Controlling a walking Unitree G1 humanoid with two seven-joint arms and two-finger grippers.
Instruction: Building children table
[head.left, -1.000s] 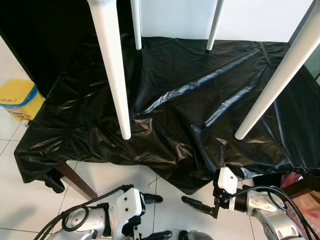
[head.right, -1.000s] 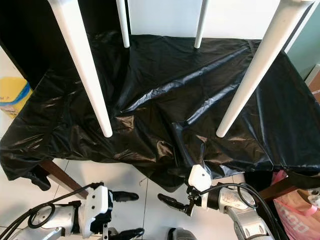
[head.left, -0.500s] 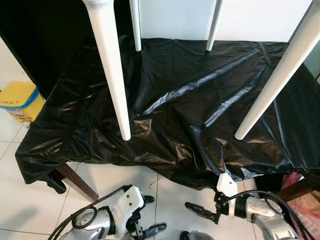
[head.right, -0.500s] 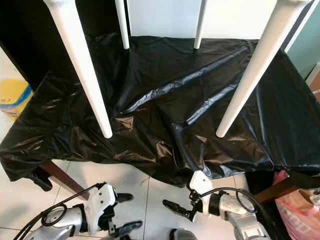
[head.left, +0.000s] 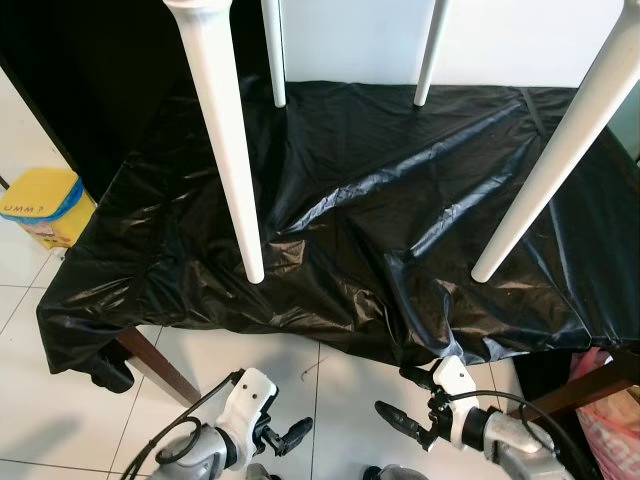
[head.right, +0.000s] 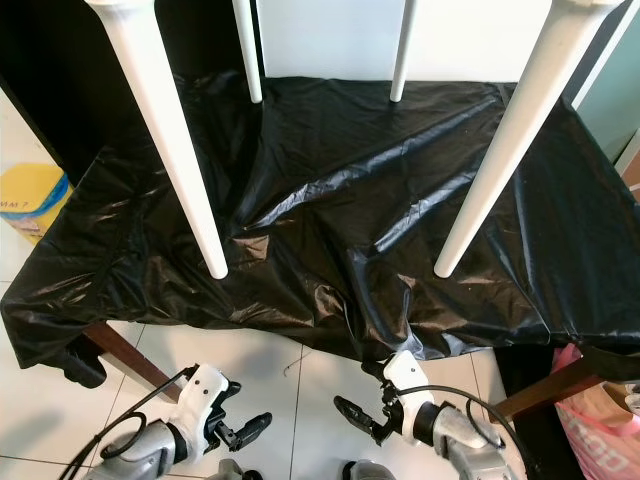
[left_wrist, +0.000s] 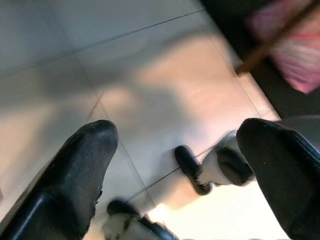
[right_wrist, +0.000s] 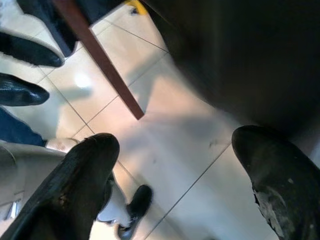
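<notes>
The children's table stands on a larger surface draped in a black sheet (head.left: 400, 190), and four white legs show. Take the near-left leg (head.left: 225, 130) as the landmark: its rounded foot rests on the sheet close to the sheet's front edge, and its long axis runs up and slightly away to the left. The near-right leg (head.left: 545, 175) plants well to the right of it and slants the other way, up and to the right. The two far legs (head.left: 272, 50) stand behind it, near the back of the sheet.

Both arms hang below the sheet's front edge, over the tiled floor (head.left: 60, 420). The left gripper (head.left: 290, 436) sits almost straight below the landmark foot, fingers spread with nothing between them. The right gripper (head.left: 405, 400) lies to the right of that foot, under the sag of the sheet, between the two near legs and closer to the right one; its fingers too stand apart and hold nothing.

So the table lies up and forward from both grippers. By my reading each arm has its own near leg closest, and either would have to rise past the sheet's edge.

A yellow box (head.left: 40, 205) sits on the floor well left of the landmark.
</notes>
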